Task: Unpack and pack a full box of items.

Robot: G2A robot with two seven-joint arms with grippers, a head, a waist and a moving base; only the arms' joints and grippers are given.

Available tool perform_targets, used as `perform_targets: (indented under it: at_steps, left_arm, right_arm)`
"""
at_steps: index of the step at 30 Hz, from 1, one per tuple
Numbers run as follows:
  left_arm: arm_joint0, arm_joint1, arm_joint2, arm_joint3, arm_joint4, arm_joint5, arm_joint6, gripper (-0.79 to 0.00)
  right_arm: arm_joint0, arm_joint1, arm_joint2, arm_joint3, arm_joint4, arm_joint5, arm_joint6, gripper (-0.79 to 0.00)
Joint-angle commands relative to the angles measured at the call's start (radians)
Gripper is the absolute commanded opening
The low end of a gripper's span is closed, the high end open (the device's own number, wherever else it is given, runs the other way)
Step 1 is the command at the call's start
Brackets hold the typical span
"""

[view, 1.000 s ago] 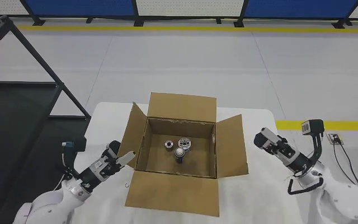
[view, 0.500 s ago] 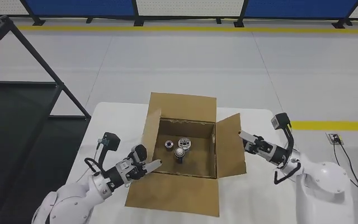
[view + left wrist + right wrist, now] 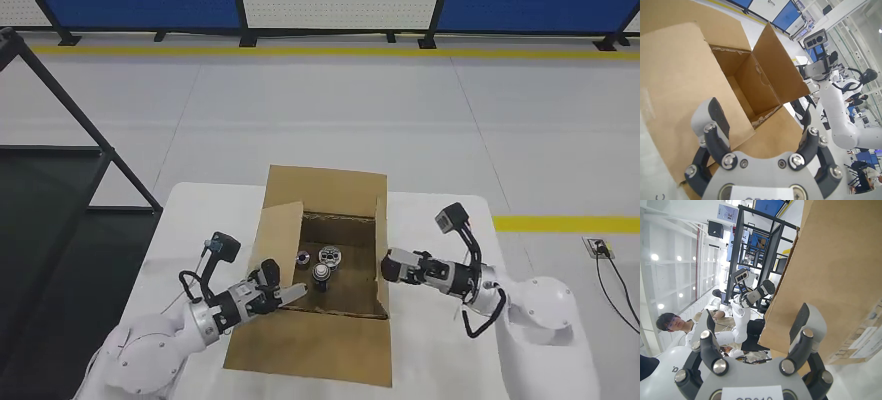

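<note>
Both side flaps of the brown cardboard box (image 3: 310,350) have swung up from lying flat a second ago, as the arms closed in. Left gripper (image 3: 290,293) sits by the box's left flap (image 3: 280,232), jaws wide and empty. Right gripper (image 3: 388,267) has its jaws wide too, one pad close against the right flap (image 3: 380,240). Small round metal items (image 3: 321,268) lie inside the box, which stands on the white tabletop (image 3: 190,230).

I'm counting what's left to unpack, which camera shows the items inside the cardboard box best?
The top view: it looks down on three small round items on the box floor. The left wrist view catches inner walls, the right wrist view a flap's outside.
</note>
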Motion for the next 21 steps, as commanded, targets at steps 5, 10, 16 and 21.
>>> perform_targets:
  at_steps: [5, 10, 16, 21]
  left_arm:
    - [-0.008, 0.001, 0.014, 0.016, -0.008, 0.003, 0.009, 0.000]
    - [-0.006, 0.003, 0.018, 0.022, -0.012, -0.002, 0.014, 0.000]
    - [-0.005, 0.004, 0.021, 0.030, -0.019, 0.000, 0.032, 0.000]
    - [-0.012, 0.006, 0.031, 0.041, -0.013, 0.007, 0.024, 0.000]
  right_arm:
    - [0.015, -0.001, -0.097, 0.058, -0.042, -0.027, -0.114, 0.000]
    - [0.017, 0.000, -0.162, 0.077, -0.106, -0.051, -0.181, 0.000]
    - [0.013, 0.006, -0.204, 0.081, -0.159, -0.075, -0.237, 0.000]
    - [0.015, 0.011, -0.238, 0.082, -0.203, -0.088, -0.252, 0.000]
